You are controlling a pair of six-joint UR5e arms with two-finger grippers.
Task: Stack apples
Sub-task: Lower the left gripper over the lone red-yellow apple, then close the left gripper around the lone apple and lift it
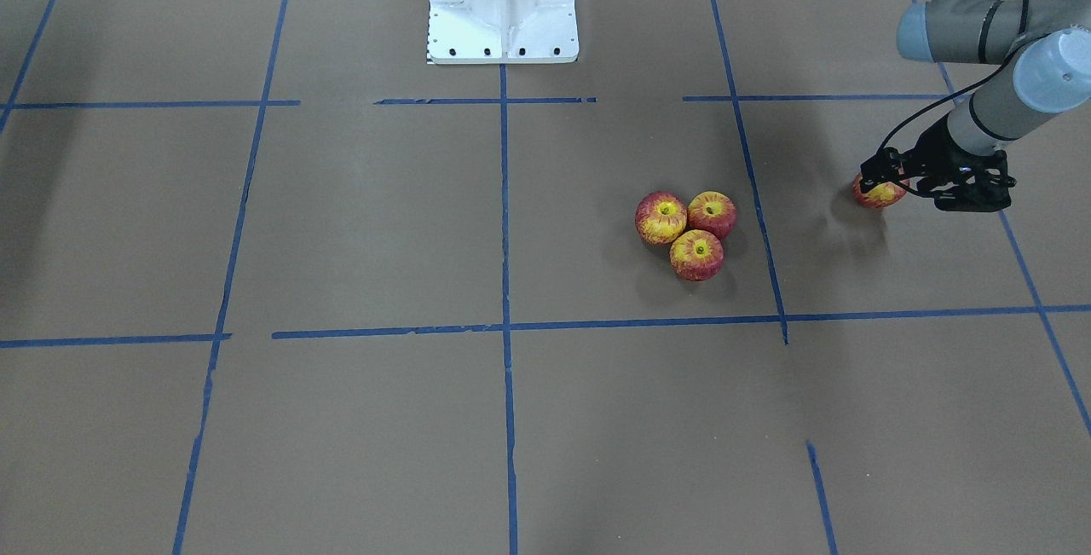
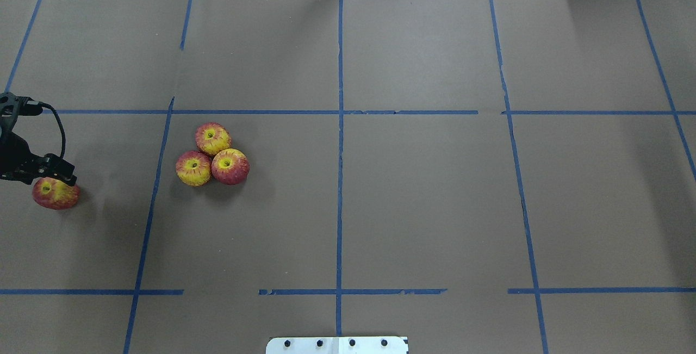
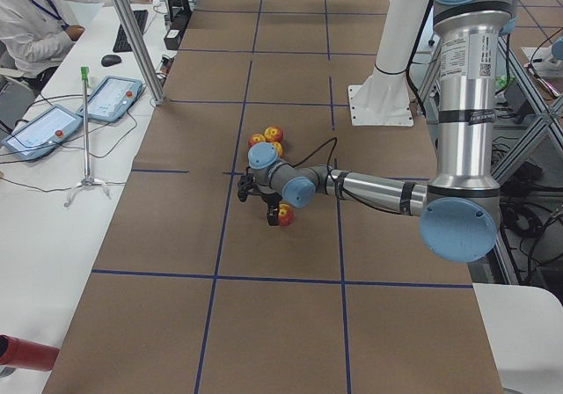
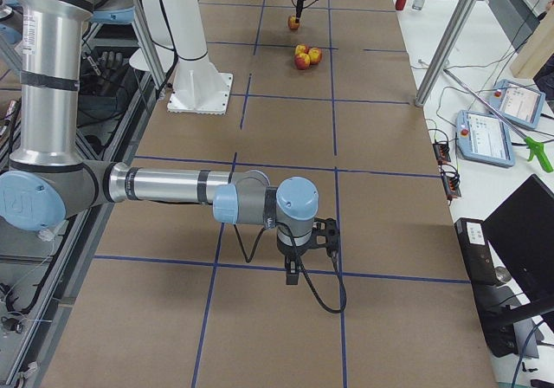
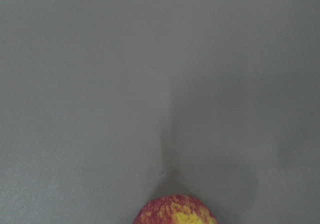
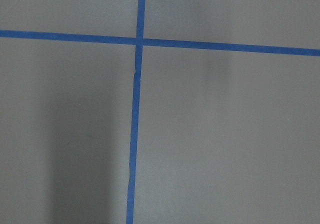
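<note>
Three apples lie touching in a triangle on the brown table; they also show in the overhead view. A fourth apple lies under my left gripper, which is open just above it, low over the table and off to my left of the cluster. The overhead view shows that apple under the gripper. The left wrist view shows only its top. My right gripper hangs over a tape crossing far from the apples; I cannot tell whether it is open or shut.
Blue tape lines divide the brown table into squares. The white robot pedestal stands at the robot's edge. Metal poles, tablets and a seated operator are beyond the far side.
</note>
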